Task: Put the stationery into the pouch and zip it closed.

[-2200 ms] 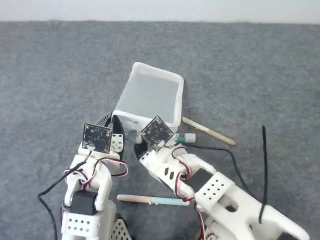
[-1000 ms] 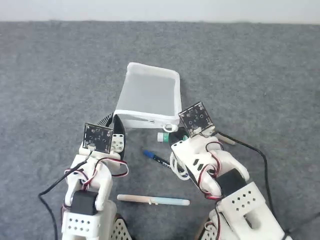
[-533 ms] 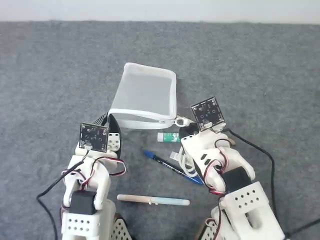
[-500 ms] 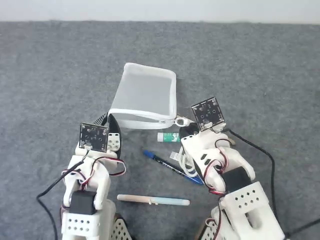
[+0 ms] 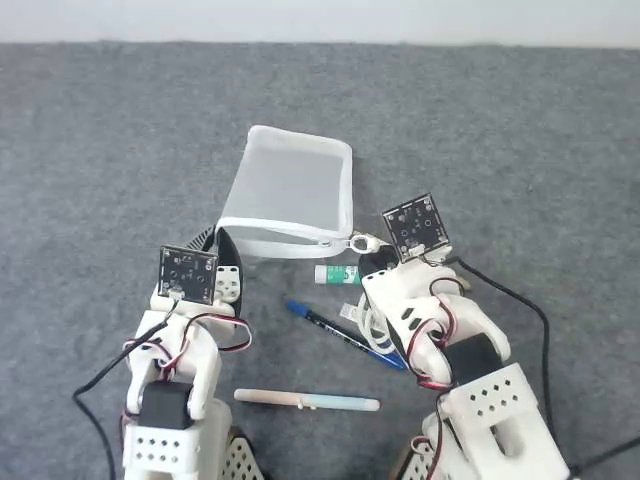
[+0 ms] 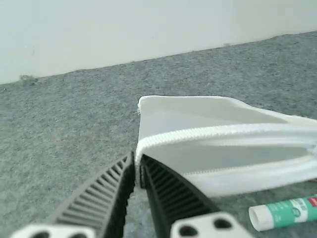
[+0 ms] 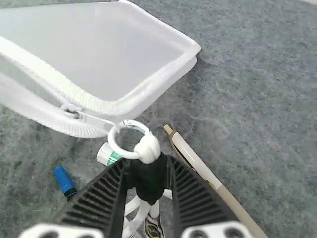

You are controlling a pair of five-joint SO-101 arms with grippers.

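A white mesh pouch [image 5: 295,195] lies open on the grey carpet, its zipper line [image 6: 223,131] running along the raised near edge. My left gripper [image 5: 224,245] is shut on the pouch's corner [image 6: 141,144]. At the other end, my right gripper [image 7: 147,166] is shut on the black tab of the zipper pull [image 7: 148,181], just behind its white ring [image 5: 360,242]. Outside the pouch lie a green-and-white glue stick [image 5: 337,273], a blue pen [image 5: 345,335], a cream-and-blue pen [image 5: 305,400] and a beige pen [image 7: 198,168].
Open grey carpet [image 5: 500,130] stretches to either side of the pouch and beyond it, up to a white wall [image 5: 320,20]. A black cable [image 5: 510,295] trails beside the right arm. The loose stationery lies between the two arm bases.
My right gripper has travelled along the pouch's near edge from the left end to the right end, holding the zipper pull. The pouch is still open. Nothing has moved in the last half second.
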